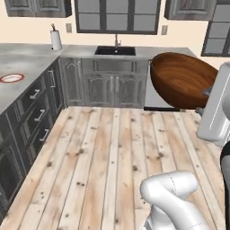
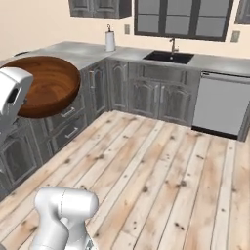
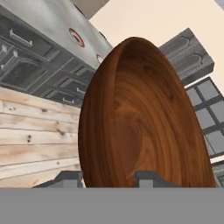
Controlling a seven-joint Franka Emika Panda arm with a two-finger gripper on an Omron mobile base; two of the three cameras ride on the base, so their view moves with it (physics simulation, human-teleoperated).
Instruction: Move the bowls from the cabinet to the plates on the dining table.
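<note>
Left base view, left to right. A marbled grey dining table (image 1: 20,72) runs along the left side, drawers and doors below. One red-rimmed plate (image 1: 11,78) lies on its top close to the left picture edge, nothing on it. A paper towel roll (image 1: 55,39) stands at the far corner where the table top meets the back worktop (image 1: 81,50). A black sink (image 1: 115,50) with a faucet (image 1: 117,41) is set in the middle of that worktop, under a dark-framed window. Pale plank floor (image 1: 103,157) in the foreground.

The dark reddish-brown wooden bowl (image 1: 184,78) hangs in the air at the right, well above the floor, tilted so its hollow faces the camera (held against the white arm at the right edge). It is well apart from the plate.

Right base view: same bowl (image 2: 46,85) at the left, over the table's drawer fronts; a grey dishwasher (image 2: 219,103) stands under the worktop at the right.

Hand view: the gripper (image 3: 108,178) is closed on the bowl's rim, one fingertip (image 3: 68,178) outside the wall, the other inside the hollow. The bowl (image 3: 140,118) stands on edge here. Two plates show on the table top beyond it, the nearer one (image 3: 76,37) clear, the second (image 3: 100,58) partly hidden behind the rim.
</note>
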